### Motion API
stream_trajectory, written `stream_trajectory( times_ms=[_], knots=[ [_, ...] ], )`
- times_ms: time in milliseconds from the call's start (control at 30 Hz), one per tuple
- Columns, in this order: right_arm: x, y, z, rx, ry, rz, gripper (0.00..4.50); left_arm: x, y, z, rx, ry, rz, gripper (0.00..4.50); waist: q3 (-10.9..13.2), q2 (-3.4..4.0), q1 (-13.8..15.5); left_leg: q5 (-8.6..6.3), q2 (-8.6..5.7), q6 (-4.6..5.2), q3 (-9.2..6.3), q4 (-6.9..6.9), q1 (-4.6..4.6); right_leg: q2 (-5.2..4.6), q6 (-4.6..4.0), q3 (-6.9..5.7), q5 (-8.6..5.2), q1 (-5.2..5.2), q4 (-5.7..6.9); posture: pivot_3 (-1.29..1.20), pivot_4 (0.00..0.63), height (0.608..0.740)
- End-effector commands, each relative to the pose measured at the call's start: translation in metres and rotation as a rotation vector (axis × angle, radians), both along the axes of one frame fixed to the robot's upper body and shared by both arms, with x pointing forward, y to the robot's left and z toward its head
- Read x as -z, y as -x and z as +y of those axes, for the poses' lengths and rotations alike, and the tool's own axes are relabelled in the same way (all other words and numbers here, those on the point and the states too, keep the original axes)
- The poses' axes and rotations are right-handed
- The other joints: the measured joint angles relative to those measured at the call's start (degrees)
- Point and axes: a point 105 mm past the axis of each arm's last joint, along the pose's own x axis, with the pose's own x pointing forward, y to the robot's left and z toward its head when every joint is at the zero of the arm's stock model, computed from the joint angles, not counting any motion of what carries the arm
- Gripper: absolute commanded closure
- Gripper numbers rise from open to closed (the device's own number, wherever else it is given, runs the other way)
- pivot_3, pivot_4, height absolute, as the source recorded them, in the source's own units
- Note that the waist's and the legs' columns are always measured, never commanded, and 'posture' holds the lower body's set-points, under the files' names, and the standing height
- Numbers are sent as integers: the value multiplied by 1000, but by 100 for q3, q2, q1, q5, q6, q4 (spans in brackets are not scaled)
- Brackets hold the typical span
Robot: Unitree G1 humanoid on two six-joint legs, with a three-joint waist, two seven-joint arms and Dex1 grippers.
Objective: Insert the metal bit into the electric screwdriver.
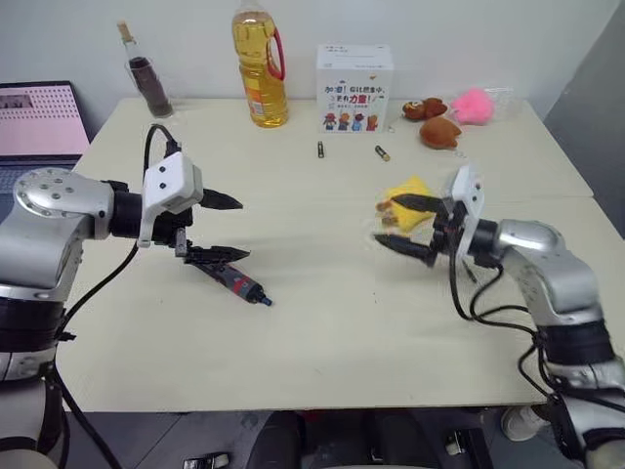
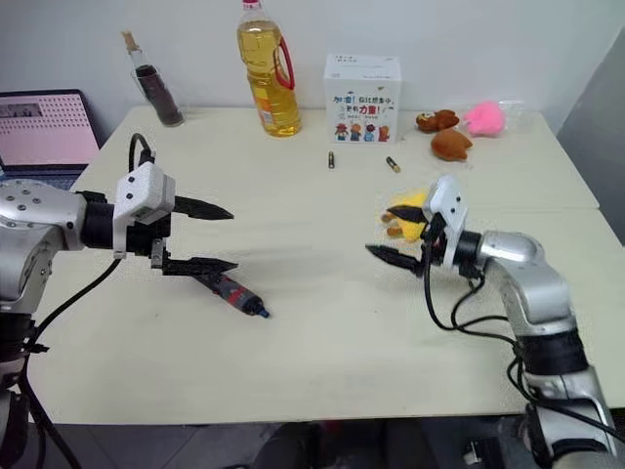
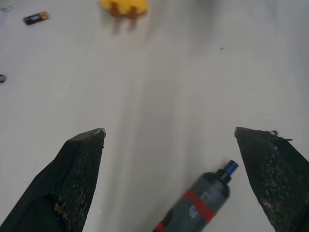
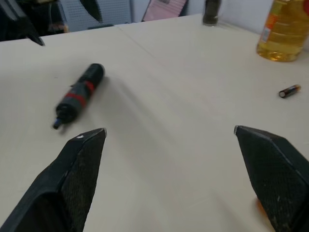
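A pale beige table (image 1: 322, 332) carries the scene. The dark grey, pen-shaped electric screwdriver (image 1: 234, 282) with a red band and a small blue tip lies flat on the table on the left side, toward the near edge, its blue tip pointing right and toward the near edge. The left gripper (image 1: 232, 227) hangs just above the screwdriver's back end, its two black fingers spread wide with nothing between them; the lower finger sits right over the tool's rear, and whether it touches cannot be told. In the left wrist view the screwdriver (image 3: 198, 205) lies between the two fingertips (image 3: 84, 159), nearer to one of them.

The right gripper (image 1: 386, 222) is on the right side of the table, pointing left toward the screwdriver and well apart from it. Its jaws also stand wide open and hold nothing. Just behind it lies a small yellow soft toy (image 1: 408, 195).

The thin grey metal bit shows just below the right gripper in the left eye view.

Along the far edge stand a slim glass bottle with dark contents (image 1: 146, 78) at the left, a large plastic bottle of yellow oil with a red handle (image 1: 259, 68) and a white printed cardboard box (image 1: 354, 88). Two small dark batteries (image 1: 319, 149) (image 1: 382, 152) lie in front of the box. At the far right are two brown plush toys (image 1: 439, 132) and a pink fluffy toy (image 1: 474, 105). A laptop with a pink screen (image 1: 39, 117) sits beyond the table's left edge.
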Motion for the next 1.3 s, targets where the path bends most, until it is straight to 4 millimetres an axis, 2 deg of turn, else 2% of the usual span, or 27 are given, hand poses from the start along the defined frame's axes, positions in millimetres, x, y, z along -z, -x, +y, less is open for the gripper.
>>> stream_trajectory(
  times_ms=[33,167,433,767,900,1067,1300],
  knots=[
    [14,51,8,-150,49,126,27,10,5,11,114,-218,-19,0,0,0,1,0,-2,0,0,0,0,2,0,-1,0,0,2,0,150,740],
    [27,67,13,-124,50,158,27,33,-3,21,221,-434,-40,0,-1,-2,-15,0,-10,0,8,4,6,18,-2,2,0,-1,11,0,150,740],
    [33,77,20,-92,31,166,27,59,-20,14,423,-626,-89,0,-1,-3,-6,0,-12,1,1,19,1,19,-1,-4,0,0,18,0,150,740],
    [41,79,19,-10,-5,144,27,86,-23,-4,515,-639,-92,0,-2,-5,-9,0,-11,1,-3,24,-2,19,-1,-6,0,-1,21,0,150,740],
    [47,82,17,11,-5,140,27,99,-27,-6,527,-682,-123,0,-3,-5,-9,0,-13,2,-4,34,-2,19,-1,-6,0,0,28,0,150,740],
    [47,83,20,12,-13,136,27,105,-25,-14,538,-666,-111,0,-5,-2,-8,0,-12,2,-4,49,4,19,0,-3,0,3,50,0,150,740],
    [46,82,23,10,-23,136,27,112,-20,-10,552,-750,-82,0,-10,1,-5,-2,-12,4,-7,66,5,20,1,-3,-1,9,58,0,150,740]
  ],
)
